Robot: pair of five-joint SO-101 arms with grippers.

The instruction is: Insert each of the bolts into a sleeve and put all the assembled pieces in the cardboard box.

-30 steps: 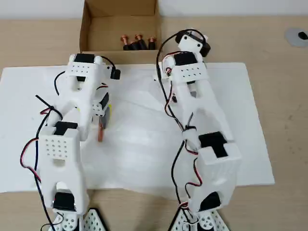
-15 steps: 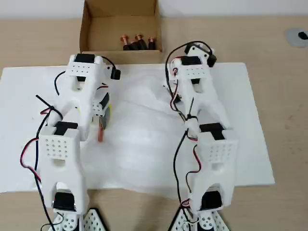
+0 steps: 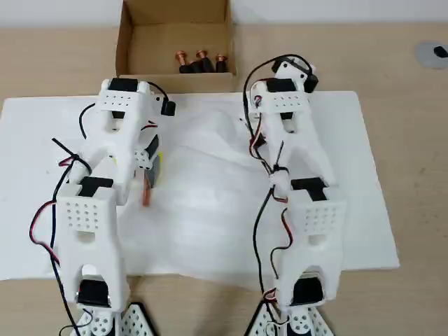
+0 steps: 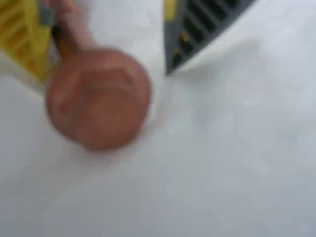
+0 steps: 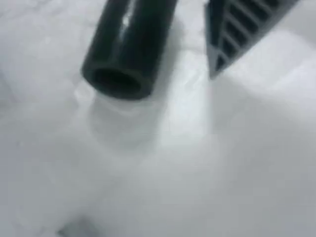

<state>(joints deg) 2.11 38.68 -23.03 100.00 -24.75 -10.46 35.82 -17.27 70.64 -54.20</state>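
A copper bolt (image 4: 98,98) lies on the white paper (image 3: 203,210), its shank running up along the yellow finger (image 4: 19,39) of my left gripper (image 3: 151,173). The dark finger (image 4: 197,29) stands apart from it, so this gripper is open around the bolt (image 3: 145,190). A black sleeve (image 5: 128,49) rests on the paper with its open end showing. My right gripper (image 3: 255,142) is low over it, open, one dark finger (image 5: 237,34) clear of the sleeve. The cardboard box (image 3: 126,42) at the back holds four assembled pieces (image 3: 201,61).
The paper sheet covers most of the table between the arms. Both arms are folded over it with loose red and black wires (image 3: 262,210) hanging alongside. A small grey object (image 3: 432,53) sits at the far right on bare wood.
The right arm has pulled back from the box's edge and dropped its gripper onto the paper by the sleeve. The left arm and the bolt have stayed put.
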